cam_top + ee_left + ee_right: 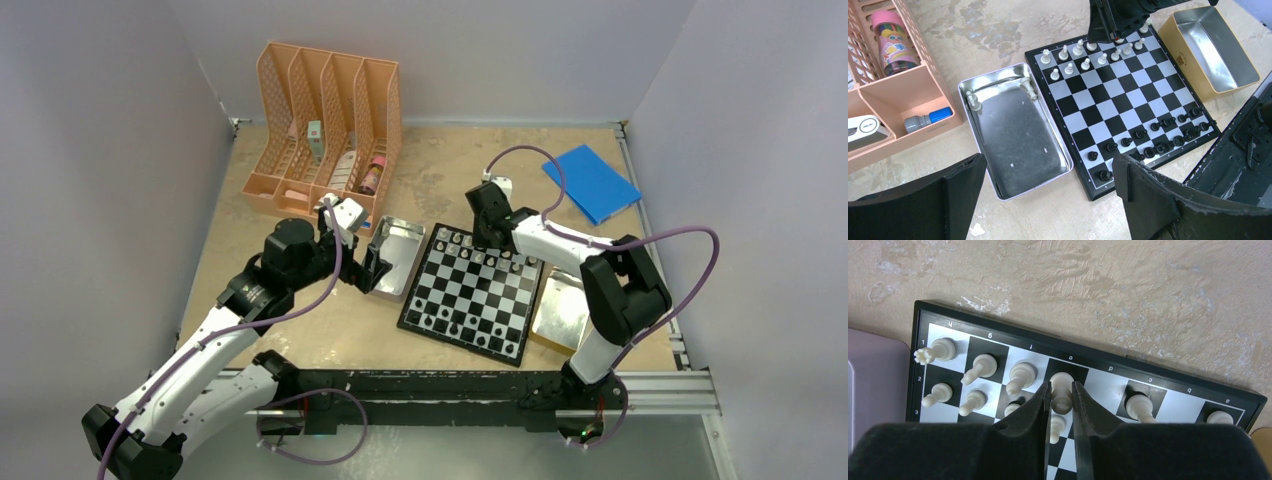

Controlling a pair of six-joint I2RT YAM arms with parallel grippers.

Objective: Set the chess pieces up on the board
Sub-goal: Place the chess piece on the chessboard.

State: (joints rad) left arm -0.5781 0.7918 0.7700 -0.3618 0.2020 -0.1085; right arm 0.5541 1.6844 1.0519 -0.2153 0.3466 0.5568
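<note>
The board (478, 291) lies mid-table with white pieces (1068, 67) on its far rows and black pieces (1158, 145) on its near rows. My right gripper (490, 240) is down over the far edge. In the right wrist view it (1062, 386) is shut on a white piece (1062, 392) standing on the back-row square marked e. My left gripper (1048, 160) is open and empty, hovering over the near end of a silver tin (1018, 135) left of the board (1113, 100). Two white pieces (974, 101) (1029, 89) lie in that tin.
An orange file rack (330, 120) with markers stands at the back left. A gold-rimmed tin (560, 310) sits right of the board and shows empty in the left wrist view (1215, 50). A blue book (592, 182) lies back right.
</note>
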